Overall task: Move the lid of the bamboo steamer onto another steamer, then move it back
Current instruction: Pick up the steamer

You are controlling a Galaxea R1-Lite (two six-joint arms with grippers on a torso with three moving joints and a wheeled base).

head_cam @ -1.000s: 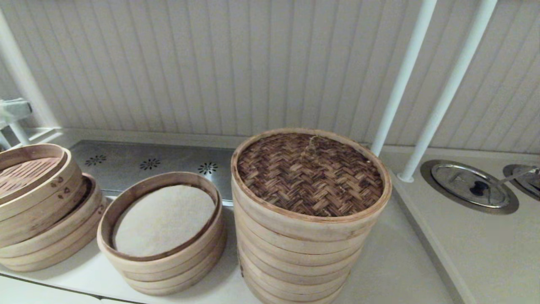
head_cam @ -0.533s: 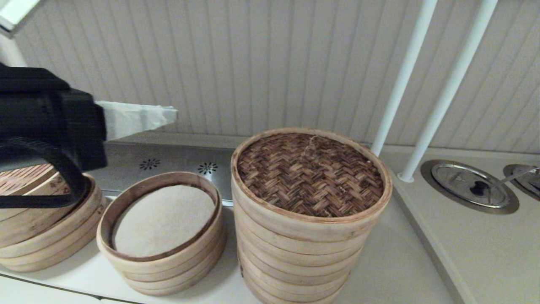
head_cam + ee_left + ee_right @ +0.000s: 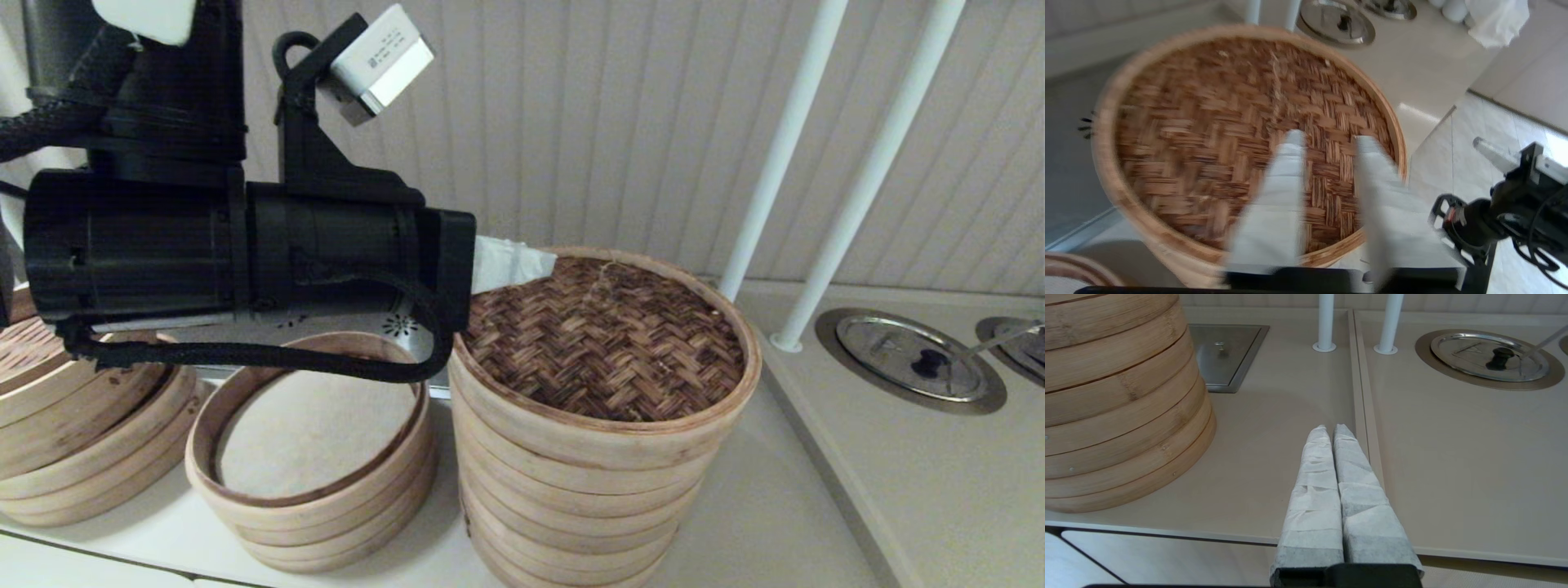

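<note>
left gripper (image 3: 1327,141) spread over bamboo steamer lid (image 3: 602,335) edge — right gripper (image 3: 1331,430) pressed together.

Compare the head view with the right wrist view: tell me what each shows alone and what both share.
Only the head view shows the dark brown herringbone-woven bamboo steamer lid on the tall stack of pale bamboo rings, the left gripper reaching over the lid's edge, the shorter pale bamboo steamer with a whitish liner and the tilted slatted-top bamboo stack.

Only the right wrist view shows the right gripper, shut, low at the beige counter's front edge.

Both show the tall stack's side, two white poles and the round steel counter lid.
</note>
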